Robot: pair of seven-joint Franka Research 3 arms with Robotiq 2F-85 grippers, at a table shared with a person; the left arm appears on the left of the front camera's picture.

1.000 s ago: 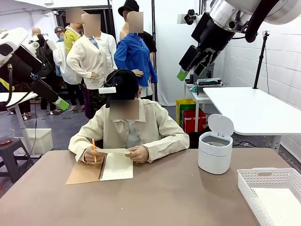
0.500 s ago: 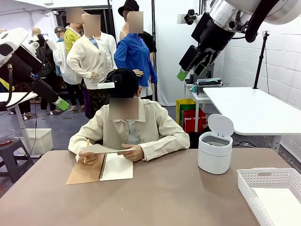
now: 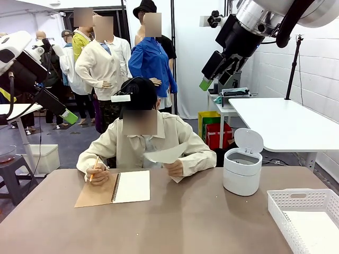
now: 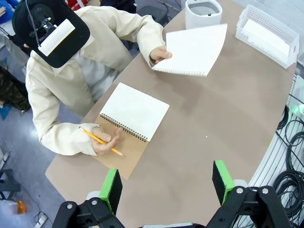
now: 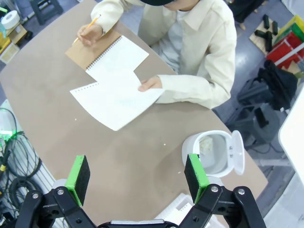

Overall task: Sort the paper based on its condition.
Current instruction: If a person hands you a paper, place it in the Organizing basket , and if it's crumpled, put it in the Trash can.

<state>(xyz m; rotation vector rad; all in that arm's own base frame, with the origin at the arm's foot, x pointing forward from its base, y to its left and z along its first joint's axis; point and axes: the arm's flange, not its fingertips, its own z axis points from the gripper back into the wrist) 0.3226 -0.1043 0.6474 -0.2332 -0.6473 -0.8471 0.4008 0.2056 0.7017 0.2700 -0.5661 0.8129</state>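
The person at the far side holds one white sheet of paper [image 3: 166,155] up off the table in one hand; it also shows as paper [image 4: 194,49] and paper [image 5: 116,100], flat and smooth with a torn spiral edge. Their other hand holds a pencil [image 4: 101,141] on the open notebook [image 3: 130,187]. My left gripper [image 3: 68,116] hangs high at the left, its jaws open and nothing between them, as the left gripper [image 4: 167,183] shows from the wrist. High at the right, my right gripper [image 3: 207,82] is open too, with the right gripper [image 5: 137,172] far above the table.
A white bin [image 3: 242,170] with its lid up stands at the table's right, by the person's elbow. At the near right corner sits a white slotted basket [image 3: 304,199]. Bare brown tabletop lies between the notebook and the basket.
The person has lifted a sheet off the notebook and swung it toward the picture's right, holding it in one hand. Both arms stay still.
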